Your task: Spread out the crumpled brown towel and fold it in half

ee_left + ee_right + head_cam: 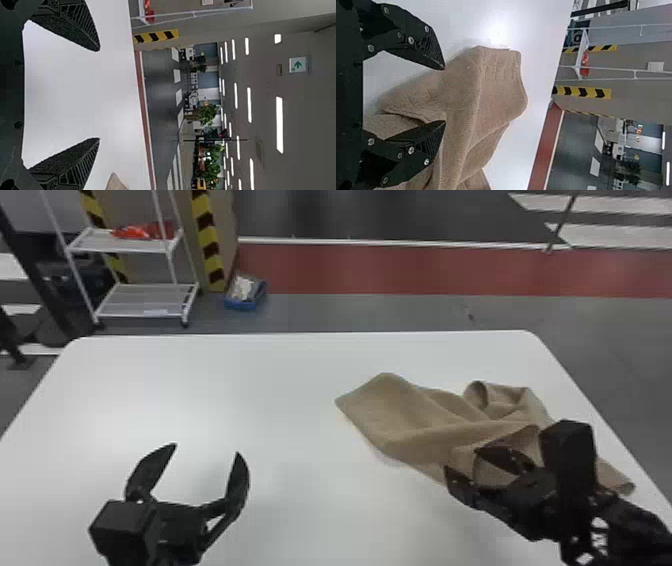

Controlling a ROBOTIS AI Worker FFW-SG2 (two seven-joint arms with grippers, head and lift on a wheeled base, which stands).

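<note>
Had a white-framed rack (145, 300), black-and-yellow stripes (203, 220) and a blue bin (241, 305) beyond the smooth, round-cornered worktop (225, 390). Lay crumpled on the worktop's right side, as brown towel (400, 410) in soft, fuzzy folds, partly blocked from head view by right end effector (461, 460), fingers parted. Opened left end effector (206, 450) above the worktop's left side.

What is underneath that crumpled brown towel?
The white table: its bare top shows along the left and far edges of the brown towel. Whether anything else lies beneath cannot be seen, because the bunched cloth covers that patch.
</note>
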